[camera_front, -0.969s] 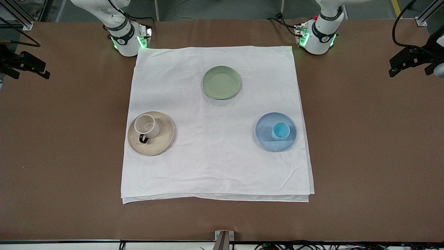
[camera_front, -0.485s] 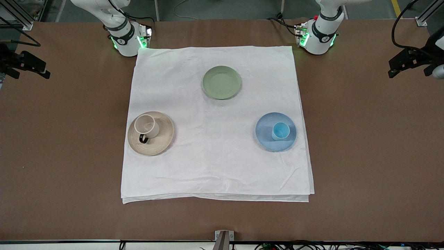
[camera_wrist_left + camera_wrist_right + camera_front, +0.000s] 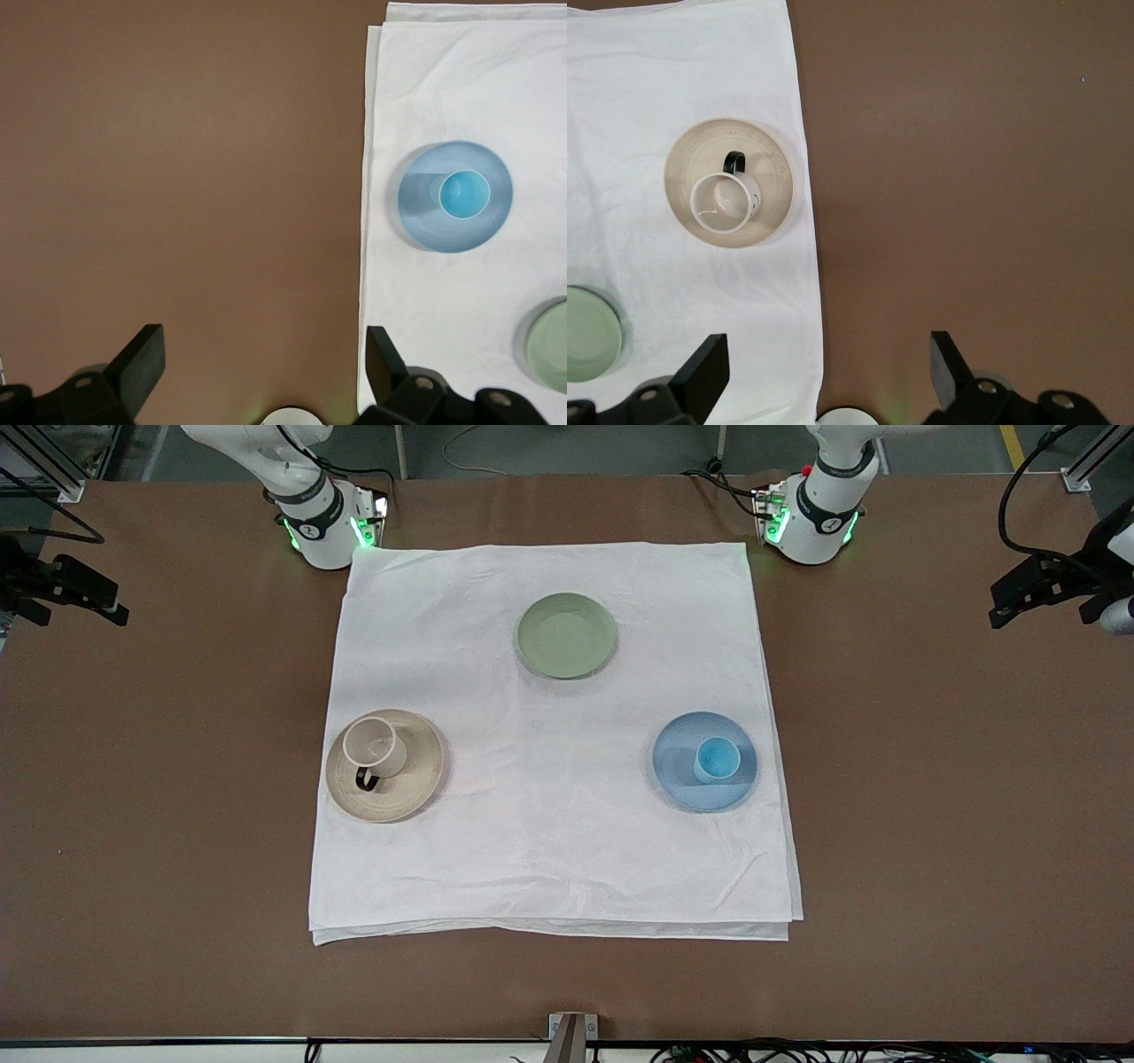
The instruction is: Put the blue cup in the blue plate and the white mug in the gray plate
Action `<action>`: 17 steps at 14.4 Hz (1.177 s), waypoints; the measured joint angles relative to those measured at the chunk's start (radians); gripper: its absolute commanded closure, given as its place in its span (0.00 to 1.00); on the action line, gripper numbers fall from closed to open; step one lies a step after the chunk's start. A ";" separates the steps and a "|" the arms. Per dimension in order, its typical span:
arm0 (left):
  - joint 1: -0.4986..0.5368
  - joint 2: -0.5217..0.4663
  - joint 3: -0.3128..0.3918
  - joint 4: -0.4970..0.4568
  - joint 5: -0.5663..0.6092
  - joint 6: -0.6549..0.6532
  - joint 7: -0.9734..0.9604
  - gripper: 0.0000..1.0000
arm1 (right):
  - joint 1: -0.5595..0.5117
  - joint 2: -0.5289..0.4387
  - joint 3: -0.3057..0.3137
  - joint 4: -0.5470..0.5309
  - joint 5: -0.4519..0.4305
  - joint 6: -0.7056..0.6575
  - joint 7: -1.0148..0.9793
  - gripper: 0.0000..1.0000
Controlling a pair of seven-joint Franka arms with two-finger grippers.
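The blue cup (image 3: 717, 758) stands upright in the blue plate (image 3: 678, 766) on the white cloth, toward the left arm's end; both show in the left wrist view, the cup (image 3: 464, 194) in the plate (image 3: 421, 212). The white mug (image 3: 374, 746) stands upright in the gray plate (image 3: 412, 779), its dark handle toward the front camera; both show in the right wrist view, the mug (image 3: 725, 204) in the plate (image 3: 772, 168). My left gripper (image 3: 1005, 598) (image 3: 263, 359) is open and empty over bare table. My right gripper (image 3: 106, 602) (image 3: 824, 363) is open and empty at the cloth's edge.
A green plate (image 3: 566, 635) lies empty on the white cloth (image 3: 549, 850), nearer the robots' bases than the other two plates. The brown table (image 3: 930, 824) surrounds the cloth. Both arm bases stand at the cloth's corners.
My left gripper has drifted slightly down. The cups, plates and my right gripper have not moved.
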 measured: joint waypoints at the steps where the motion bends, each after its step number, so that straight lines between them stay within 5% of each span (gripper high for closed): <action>1: 0.000 0.001 0.000 0.000 -0.008 0.000 0.000 0.00 | 0.000 0.000 0.000 0.000 0.000 0.000 0.000 0.00; 17: -0.004 0.005 -0.001 0.000 -0.013 -0.019 0.001 0.00 | 0.000 0.000 -0.001 0.001 0.000 -0.008 -0.001 0.00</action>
